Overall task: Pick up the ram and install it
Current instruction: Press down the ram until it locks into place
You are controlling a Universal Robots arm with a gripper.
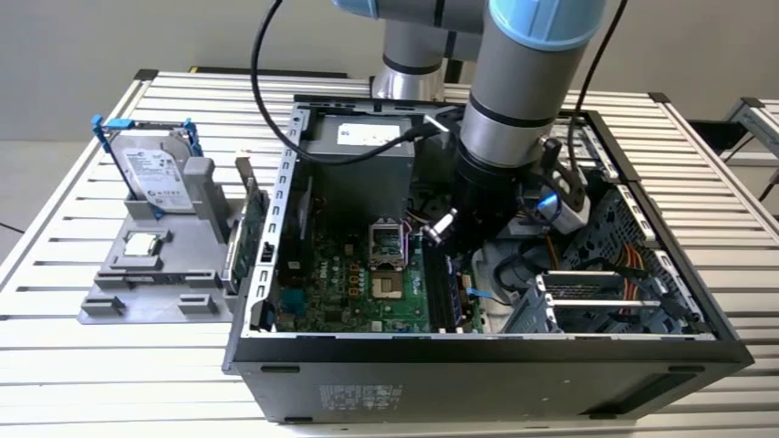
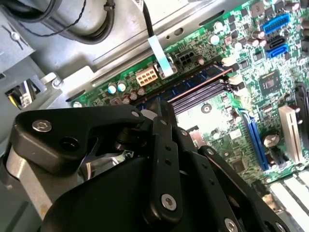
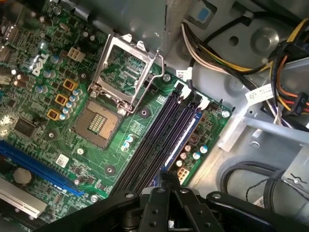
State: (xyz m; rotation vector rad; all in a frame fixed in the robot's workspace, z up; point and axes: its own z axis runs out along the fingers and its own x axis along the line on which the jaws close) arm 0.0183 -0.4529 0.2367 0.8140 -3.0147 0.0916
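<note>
Black linkages of the pincer (image 3: 169, 180) crowd the foreground in both wrist views, hanging close over the motherboard (image 3: 145, 113) and its row of long dark memory slots (image 3: 154, 140). The pincer is closed, but whether it has hold of anything cannot be told. The ram (image 3: 180, 145), a thin dark stick with a blue label, lies along the slot nearest the board's edge, right beneath the pincer's tip.

In the exterior view the open computer case (image 1: 487, 365) lies on its side on a counter (image 1: 73, 365) of pale slatted metal profiles. The arm (image 1: 517, 100) comes down from 12 o'clock into the case's middle, with the pincer (image 1: 441, 239) just above the ram (image 1: 461, 290). At 9 o'clock of the case, touching its wall, a grey fixture (image 1: 152, 292) rests on the counter, carrying an upright hard drive (image 1: 156, 178) and a green card (image 1: 250, 233) standing on edge. Grey floor (image 1: 36, 137) shows beyond the counter at 10 o'clock, and part of another slatted counter (image 1: 761, 119) stands at 2 o'clock.
</note>
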